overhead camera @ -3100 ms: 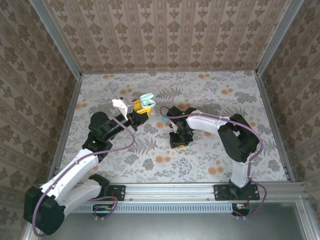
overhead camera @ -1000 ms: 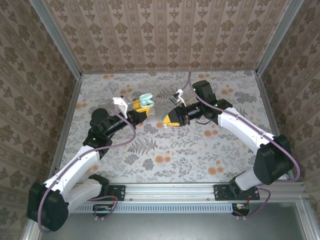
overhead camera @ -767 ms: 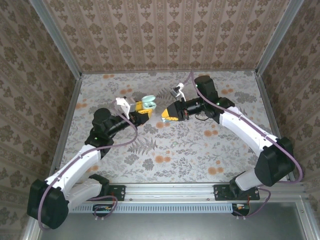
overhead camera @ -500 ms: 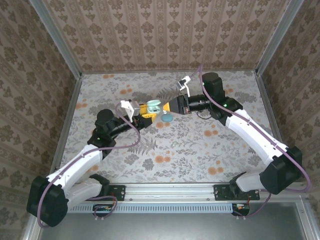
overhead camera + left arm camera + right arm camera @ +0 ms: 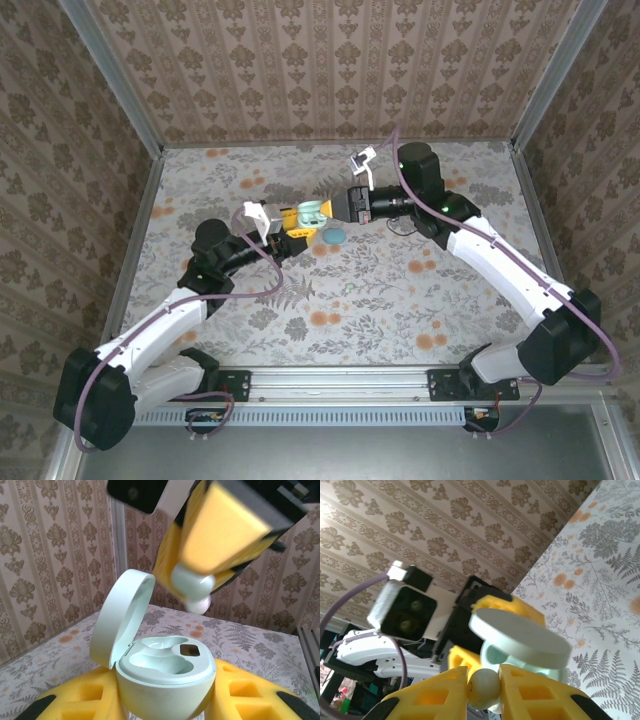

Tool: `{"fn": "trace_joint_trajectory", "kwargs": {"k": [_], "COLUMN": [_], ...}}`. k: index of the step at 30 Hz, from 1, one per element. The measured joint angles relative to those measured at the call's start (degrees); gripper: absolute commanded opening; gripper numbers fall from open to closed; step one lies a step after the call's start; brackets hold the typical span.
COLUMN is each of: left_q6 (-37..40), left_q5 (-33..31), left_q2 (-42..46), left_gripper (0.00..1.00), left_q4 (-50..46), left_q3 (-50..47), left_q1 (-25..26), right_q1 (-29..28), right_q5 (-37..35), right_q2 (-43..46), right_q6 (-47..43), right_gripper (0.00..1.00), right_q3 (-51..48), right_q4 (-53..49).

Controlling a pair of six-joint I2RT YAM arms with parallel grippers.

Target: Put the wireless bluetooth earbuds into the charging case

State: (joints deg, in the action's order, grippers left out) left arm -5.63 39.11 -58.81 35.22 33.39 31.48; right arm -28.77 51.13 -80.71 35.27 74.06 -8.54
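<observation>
The charging case (image 5: 313,211) is clamped in the left jaws, over the far middle of the floral surface (image 5: 400,300). In the left wrist view, the pale green case (image 5: 165,680) is seen gripped on both sides by yellow fingers (image 5: 85,700). Its lid (image 5: 122,615) is hinged open and stands up on the left. Two moulded wells are exposed in the top of the case, and a small dark square is seen beside them.

A white earbud (image 5: 192,587) is pinched at the tip of the right jaws, whose yellow fingers (image 5: 220,535) are brought in from above. The earbud is held just above the open wells and apart from the case; no contact is seen.

In the right wrist view, the same earbud (image 5: 484,687) is seen squeezed between the two yellow fingers (image 5: 435,695). The case's open lid (image 5: 520,637) is seen just beyond it, and the left wrist camera (image 5: 407,612) behind that.

From above, the two sets of jaws are seen tip to tip. A teal oval object (image 5: 332,236) is seen lying on the surface just beside them, on the near side.
</observation>
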Motion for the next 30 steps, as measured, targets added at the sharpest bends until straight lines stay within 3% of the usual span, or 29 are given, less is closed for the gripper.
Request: {"fn": "trace_joint_trajectory", "kwargs": {"k": [17,30], "left_q6": [-1.4,-2.1], "left_q5": [0.3,0.1], "left_q2": [0.0,-0.4], "left_gripper": [0.27,0.27], "left_q4": [1.5,1.4], "left_q3": [0.0,0.0], "left_q1": [0.0,0.0], "right_q1": [-0.2,-0.4], "right_q5": [-0.4,-1.7], "right_q2": [-1.9,-2.0], "right_q6": [-0.9,-2.4], "right_gripper": [0.24,0.36], "right_q3": [0.0,0.7], "right_q4": [0.0,-1.7]}}
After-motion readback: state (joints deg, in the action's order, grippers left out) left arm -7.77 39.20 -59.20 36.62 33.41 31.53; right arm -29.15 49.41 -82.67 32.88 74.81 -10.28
